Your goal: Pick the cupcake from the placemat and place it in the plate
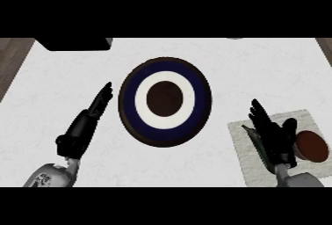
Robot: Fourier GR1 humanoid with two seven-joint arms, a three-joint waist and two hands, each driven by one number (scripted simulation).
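Observation:
The cupcake (312, 146), brown and round from above, sits on the pale grey placemat (259, 132) at the right. My right hand (272, 136) stands just left of the cupcake, fingers straight and pointing away, thumb near the cupcake's top edge; it holds a dark green eggplant. The plate (164, 102) lies in the middle of the counter, with a dark rim, a navy ring, a white ring and a brown centre. My left hand (84, 125) rests open to the plate's left, fingers straight.
A black box-like object (73, 43) sits at the counter's far left edge. Wooden floor shows past the white counter at both upper corners. A small grey thing (235, 38) peeks in at the top edge.

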